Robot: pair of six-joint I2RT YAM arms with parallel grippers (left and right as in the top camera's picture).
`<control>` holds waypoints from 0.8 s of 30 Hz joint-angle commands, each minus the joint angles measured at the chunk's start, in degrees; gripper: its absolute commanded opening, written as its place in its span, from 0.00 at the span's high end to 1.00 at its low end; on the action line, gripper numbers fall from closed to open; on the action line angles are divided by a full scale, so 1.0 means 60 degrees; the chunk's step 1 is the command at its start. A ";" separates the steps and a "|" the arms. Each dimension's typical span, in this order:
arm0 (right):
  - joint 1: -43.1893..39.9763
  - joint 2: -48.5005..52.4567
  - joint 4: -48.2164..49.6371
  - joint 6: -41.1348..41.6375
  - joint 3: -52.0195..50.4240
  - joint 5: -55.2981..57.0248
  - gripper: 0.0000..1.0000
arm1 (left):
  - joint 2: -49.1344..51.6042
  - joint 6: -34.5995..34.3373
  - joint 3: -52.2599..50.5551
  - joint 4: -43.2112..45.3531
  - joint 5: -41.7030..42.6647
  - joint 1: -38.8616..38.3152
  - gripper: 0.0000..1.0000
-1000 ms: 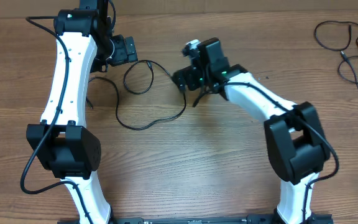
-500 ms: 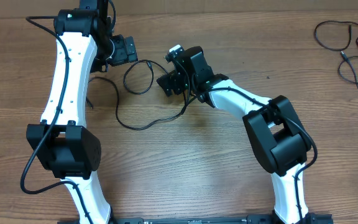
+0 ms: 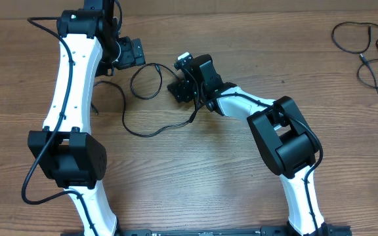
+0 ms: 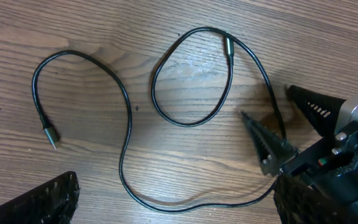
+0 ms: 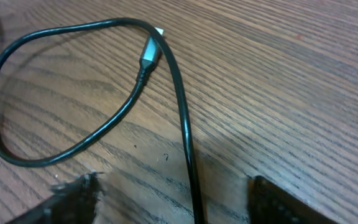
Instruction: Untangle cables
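One thin black cable lies on the wood table. It forms a closed loop with a silvery plug at the crossing, then sweeps round in a long curve to a second plug end. My right gripper is open and low over the table, with the cord running between its fingers just below the loop; it also shows in the overhead view and the left wrist view. My left gripper is open and empty, held above the cable at the back left.
A separate bunch of thin black cords lies at the far right back corner of the table. The left arm stands along the left side, and the right arm reaches in from the front right.
My right gripper has moved left towards the loop and now straddles the cord. The left arm and the cable have not moved.
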 commanded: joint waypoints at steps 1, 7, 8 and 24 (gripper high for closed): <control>0.0011 0.0186 0.0069 -0.0215 -0.0040 0.0015 0.29 | -0.0124 -0.0127 0.0160 0.0015 0.0033 -0.0062 0.00; 0.0018 0.0186 -0.0113 -0.2401 -0.0040 0.0036 0.48 | -0.0124 -0.0127 0.0160 0.0015 0.0033 -0.0062 0.00; 0.0018 0.0186 -0.0135 -0.2514 -0.0040 0.0087 0.48 | -0.0124 -0.0127 0.0160 0.0015 0.0033 -0.0062 0.00; 0.0018 0.0186 -0.0240 -0.2514 -0.0040 0.0222 0.56 | -0.0124 -0.0127 0.0160 0.0015 0.0033 -0.0062 0.00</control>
